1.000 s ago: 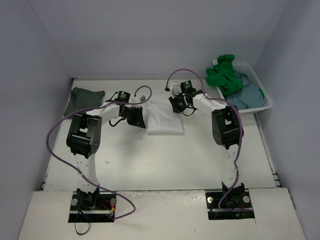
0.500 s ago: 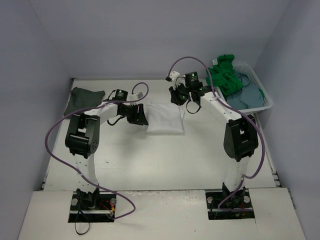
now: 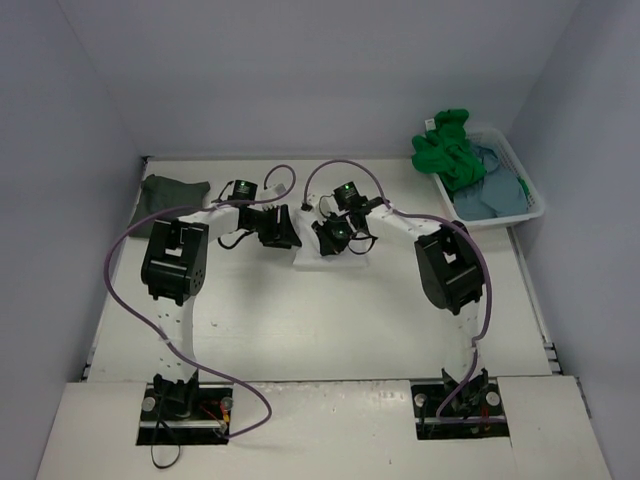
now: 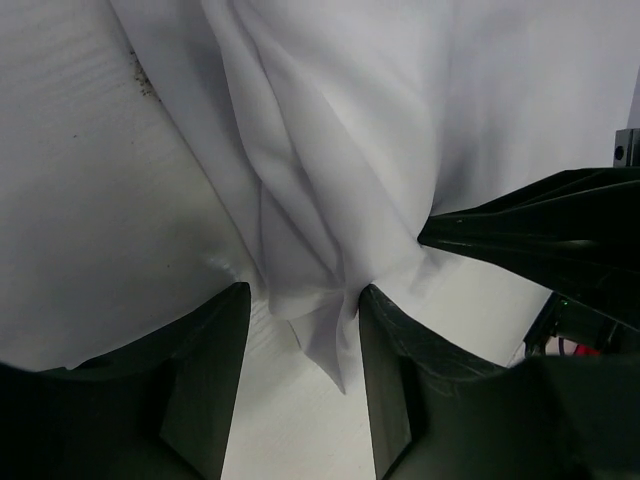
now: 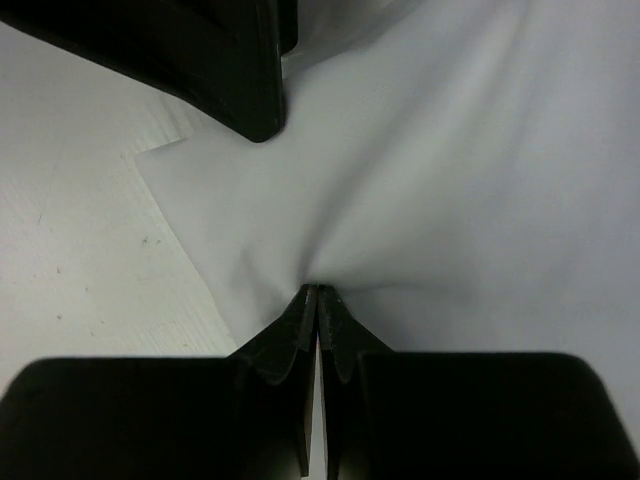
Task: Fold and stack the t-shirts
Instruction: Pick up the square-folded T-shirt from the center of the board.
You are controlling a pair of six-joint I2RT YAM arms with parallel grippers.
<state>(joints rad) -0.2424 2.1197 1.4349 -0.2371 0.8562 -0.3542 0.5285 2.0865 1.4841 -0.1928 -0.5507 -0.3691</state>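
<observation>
"Mid-table, what's happening with that white t-shirt (image 4: pixel 400 120)?"

"Both arms are on it. The right gripper (image 5: pixel 317 293) has its jaws pressed together on a pinch of the cloth. In its own camera the creases fan out from the tips towards twelve and two o'clock. The left gripper (image 4: pixel 303 296) stands open, one finger on each side of a loose corner of the same shirt. That corner points down to six o'clock in the gap between them."

"How close are the two?"

"Near. In the left wrist's view, a dark finger of the right gripper comes in at three o'clock, with its tip against the cloth. From above, taking the back wall as twelve, the left gripper sits at nine o'clock of the right one, at the shirt's left edge."

"And the count?"

"Four shirts, one of each colour. The white one lies on the table (image 3: pixel 330 320) at the middle. The dark grey t-shirt (image 3: pixel 170 195) lies at ten o'clock from it, by the left wall and well apart. The green t-shirt (image 3: pixel 448 150) and the blue-grey t-shirt (image 3: pixel 492 195) are bunched in the one white basket (image 3: pixel 510 219) at two o'clock, with the green at its far end. Two arms, two grippers."
</observation>
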